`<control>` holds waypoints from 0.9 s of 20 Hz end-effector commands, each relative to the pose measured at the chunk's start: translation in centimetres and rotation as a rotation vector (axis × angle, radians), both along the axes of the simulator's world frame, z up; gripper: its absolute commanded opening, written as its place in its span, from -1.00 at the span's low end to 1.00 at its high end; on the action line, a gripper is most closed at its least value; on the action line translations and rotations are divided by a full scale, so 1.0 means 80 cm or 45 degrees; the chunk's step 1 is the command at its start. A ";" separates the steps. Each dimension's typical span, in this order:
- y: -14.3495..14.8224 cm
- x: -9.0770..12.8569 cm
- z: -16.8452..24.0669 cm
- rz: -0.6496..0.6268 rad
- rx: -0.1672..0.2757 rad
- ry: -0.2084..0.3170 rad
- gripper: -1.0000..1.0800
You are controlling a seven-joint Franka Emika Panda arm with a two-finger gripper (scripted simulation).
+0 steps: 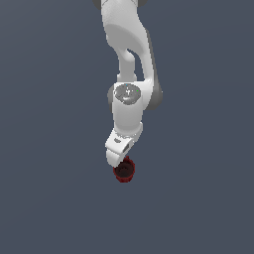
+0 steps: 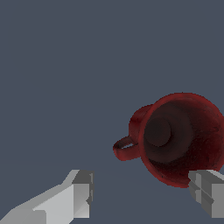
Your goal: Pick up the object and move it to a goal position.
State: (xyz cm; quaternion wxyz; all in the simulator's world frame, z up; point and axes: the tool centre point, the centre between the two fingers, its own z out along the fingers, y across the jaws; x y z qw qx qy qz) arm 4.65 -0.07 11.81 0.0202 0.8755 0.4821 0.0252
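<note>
Dark red cup [image 2: 181, 138] is looking light, rigid, likely slick; fingers [image 2: 81, 192] are standing apart, empty, and gripping across its rim seems best.

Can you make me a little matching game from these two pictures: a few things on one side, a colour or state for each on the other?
Things:
1. cup
2. arm
3. pincer
4. floor

Descriptions:
A. plain grey-blue
B. open, fingers spread apart
C. dark red, with a small loop handle
D. white, reaching down from the exterior view's top

Pairs: 1-C, 2-D, 3-B, 4-A
</note>
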 end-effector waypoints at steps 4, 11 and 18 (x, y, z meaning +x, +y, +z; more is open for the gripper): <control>-0.001 0.007 -0.009 0.164 -0.002 -0.011 0.62; -0.002 0.013 -0.017 0.292 -0.004 -0.021 0.62; -0.002 0.015 -0.019 0.335 -0.005 -0.025 0.62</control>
